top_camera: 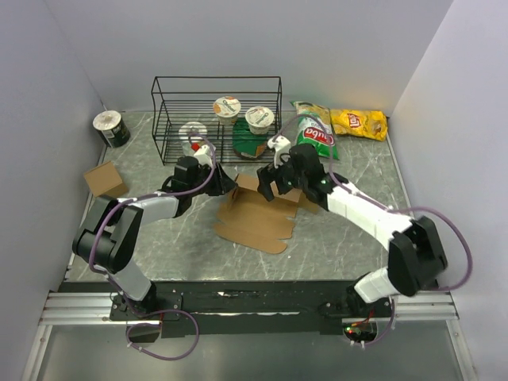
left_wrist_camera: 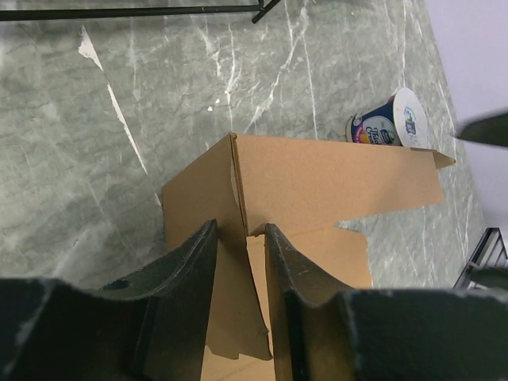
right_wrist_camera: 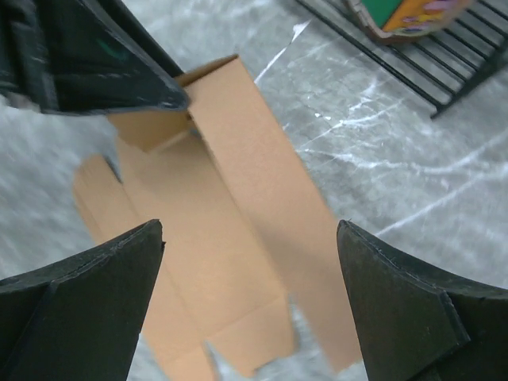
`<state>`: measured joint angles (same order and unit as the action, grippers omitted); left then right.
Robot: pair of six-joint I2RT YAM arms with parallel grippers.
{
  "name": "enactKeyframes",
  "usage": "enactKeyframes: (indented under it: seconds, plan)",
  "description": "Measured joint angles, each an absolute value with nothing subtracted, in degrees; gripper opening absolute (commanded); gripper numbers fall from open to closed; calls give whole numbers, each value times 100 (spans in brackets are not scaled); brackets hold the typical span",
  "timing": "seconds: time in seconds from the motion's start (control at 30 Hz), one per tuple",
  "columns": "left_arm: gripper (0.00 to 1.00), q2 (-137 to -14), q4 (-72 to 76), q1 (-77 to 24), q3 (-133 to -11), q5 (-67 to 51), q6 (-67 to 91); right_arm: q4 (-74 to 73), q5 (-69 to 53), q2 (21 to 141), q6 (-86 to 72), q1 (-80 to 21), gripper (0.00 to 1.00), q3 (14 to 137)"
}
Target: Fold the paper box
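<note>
The paper box point(top_camera: 255, 221) is a brown cardboard sheet lying mid-table, with its far-left wall and flap raised. In the left wrist view the raised wall point(left_wrist_camera: 333, 178) stands ahead of the fingers. My left gripper point(left_wrist_camera: 240, 232) is narrowed on an upright flap at the box's left corner, which shows as point(top_camera: 222, 184) from above. My right gripper point(right_wrist_camera: 250, 230) hangs wide open above the flat panels point(right_wrist_camera: 238, 238) with nothing between its fingers; from above it is at the box's far edge point(top_camera: 274, 186).
A black wire rack point(top_camera: 218, 119) with yogurt cups stands behind the box. A cup point(left_wrist_camera: 389, 123) lies near the raised wall. Snack bags point(top_camera: 359, 121) lie at the far right, a small cube-like cardboard box point(top_camera: 105, 179) sits at the left and a can point(top_camera: 111, 128) at the far left.
</note>
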<state>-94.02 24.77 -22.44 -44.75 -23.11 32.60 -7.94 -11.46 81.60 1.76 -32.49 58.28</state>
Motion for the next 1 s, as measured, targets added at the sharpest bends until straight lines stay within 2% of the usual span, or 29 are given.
enactKeyframes:
  seconds: [0.17, 0.37, 0.67, 0.77, 0.87, 1.0]
  plan:
    - [35, -9421, 2482, -2244, -4475, -2362, 3258, -1190, -1774, 8901, 1046, -2941, 95, 6267]
    - [35, -9430, 2480, -2241, -4475, -2416, 3242, -1531, -2191, 9135, 1682, -2834, 94, 6318]
    - [35, -9435, 2453, -2241, -4482, -2438, 3199, -1500, -2169, 9430, 2255, -2840, 90, 6375]
    - [35, -9435, 2440, -2241, -4499, -2440, 3168, -1435, -2167, 9443, 2401, -2840, 85, 6375]
    - [35, -9435, 2429, -2244, -4504, -2460, 3105, -1420, -2167, 9520, 2539, -2840, 74, 6375]
    - [35, -9435, 2421, -2241, -4506, -2464, 3076, -1428, -2121, 9657, 2672, -2842, 67, 6375]
